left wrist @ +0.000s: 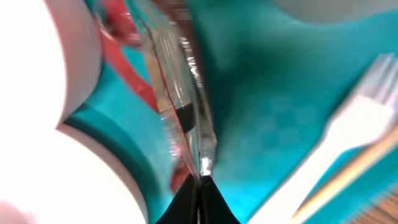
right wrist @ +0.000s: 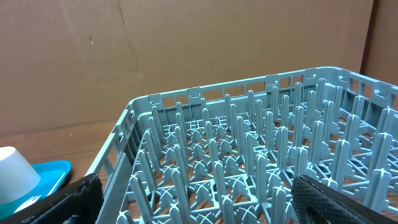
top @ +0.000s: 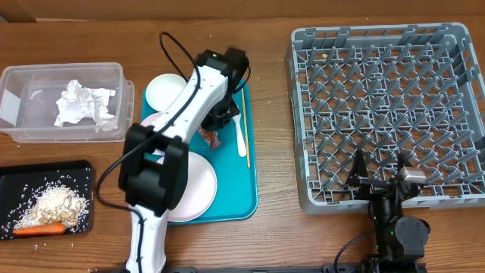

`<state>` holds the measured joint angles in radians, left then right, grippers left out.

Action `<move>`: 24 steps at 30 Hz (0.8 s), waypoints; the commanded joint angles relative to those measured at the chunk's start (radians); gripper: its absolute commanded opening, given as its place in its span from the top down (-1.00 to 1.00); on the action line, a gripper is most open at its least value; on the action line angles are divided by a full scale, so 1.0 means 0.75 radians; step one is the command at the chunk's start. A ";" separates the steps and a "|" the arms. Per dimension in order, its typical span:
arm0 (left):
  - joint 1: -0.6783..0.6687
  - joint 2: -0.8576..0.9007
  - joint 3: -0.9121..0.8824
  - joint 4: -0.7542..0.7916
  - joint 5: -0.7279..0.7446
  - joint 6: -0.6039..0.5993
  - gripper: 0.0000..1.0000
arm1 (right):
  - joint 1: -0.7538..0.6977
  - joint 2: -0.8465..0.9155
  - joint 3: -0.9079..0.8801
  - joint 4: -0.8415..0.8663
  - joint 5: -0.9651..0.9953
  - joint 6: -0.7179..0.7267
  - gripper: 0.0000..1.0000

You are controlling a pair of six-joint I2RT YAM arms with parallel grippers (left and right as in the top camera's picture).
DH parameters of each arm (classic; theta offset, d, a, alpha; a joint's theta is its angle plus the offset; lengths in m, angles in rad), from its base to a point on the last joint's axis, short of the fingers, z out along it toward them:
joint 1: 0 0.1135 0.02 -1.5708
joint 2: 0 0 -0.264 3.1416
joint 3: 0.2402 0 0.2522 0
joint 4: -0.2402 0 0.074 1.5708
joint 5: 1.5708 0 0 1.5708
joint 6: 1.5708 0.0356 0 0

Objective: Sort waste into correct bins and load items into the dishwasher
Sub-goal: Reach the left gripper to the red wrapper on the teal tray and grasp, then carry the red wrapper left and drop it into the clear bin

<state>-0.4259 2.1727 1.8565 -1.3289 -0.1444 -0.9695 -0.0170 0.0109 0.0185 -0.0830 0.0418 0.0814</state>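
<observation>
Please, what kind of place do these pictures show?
Most likely a lab or test bench staged as a dish-clearing station, not a real kitchen: a wooden table carries a grey dish rack and a teal tray with a plate, and plain cardboard stands behind it.

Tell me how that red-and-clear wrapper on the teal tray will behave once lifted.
Probably floppy: the wrapper looks like thin crinkled film, so it should sag from the left claw pinching it. Likely very light for its size. Its glossy surface may be slippery, so the pinch could slip.
</observation>
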 commanded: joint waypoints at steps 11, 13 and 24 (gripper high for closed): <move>0.296 -0.646 0.010 -0.002 -0.480 -0.089 0.92 | 0.009 -0.011 -0.014 0.004 0.012 -0.004 -1.00; 0.416 -0.622 0.009 0.011 -0.510 -0.100 0.91 | 0.009 -0.011 -0.014 0.004 0.012 -0.004 -1.00; 0.894 -0.308 0.009 0.168 -0.508 -0.040 -0.59 | 0.009 -0.011 -0.014 0.004 0.012 -0.004 -1.00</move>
<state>0.2073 1.8954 1.8603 -1.2037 -0.5022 -1.0145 -0.0170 0.0109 0.0185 -0.0834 0.0414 0.0811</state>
